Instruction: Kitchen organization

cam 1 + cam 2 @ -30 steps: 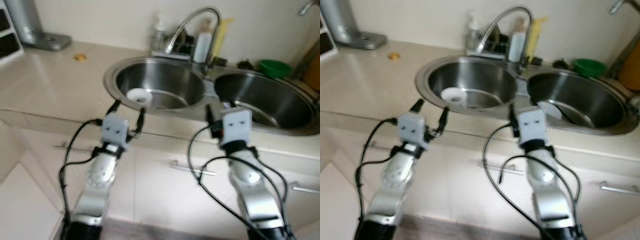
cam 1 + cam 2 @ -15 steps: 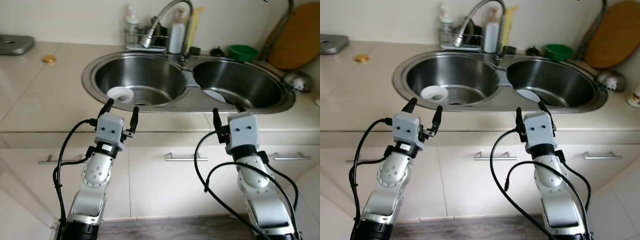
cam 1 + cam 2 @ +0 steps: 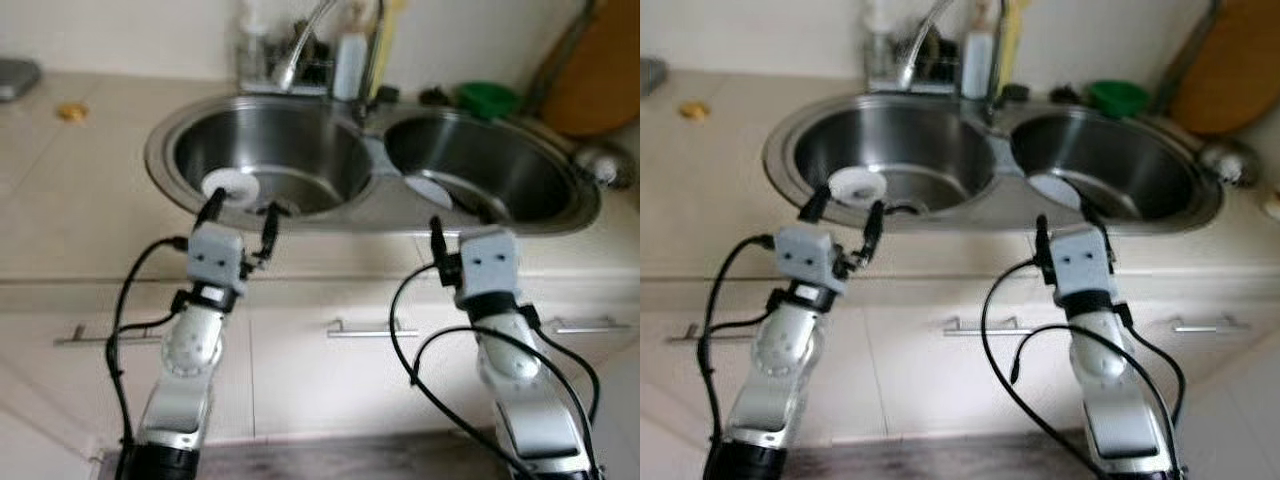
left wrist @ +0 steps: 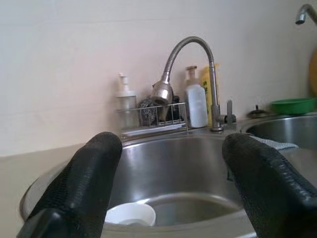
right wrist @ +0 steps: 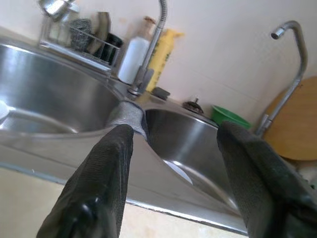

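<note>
1. Nearest me, the left gripper (image 3: 239, 207) hung just short of the counter edge with its two black fingers spread wide and nothing between them; the right gripper (image 3: 1068, 218) stood the same way, wide and empty, before the right basin
2. Half a second earlier both had sat at about the same height against the cabinet fronts; by now the view had tipped and blurred, so I judged the robot had leaned in toward the double stainless steel sink (image 3: 560, 222) rather than that anything on it had moved
3. The small white round bowl (image 3: 229, 186) lay on the near side of the left basin, just beyond the left fingertips, untouched
4. A flat white plate (image 3: 1052, 186) rested in the right basin
5. Farther back stood the curved steel tap (image 4: 190, 47), a white soap bottle (image 4: 196, 103) and a green bowl (image 5: 229, 117)
6. To my eye, the approach was nearly done and the bowl was the likely first pick
</note>
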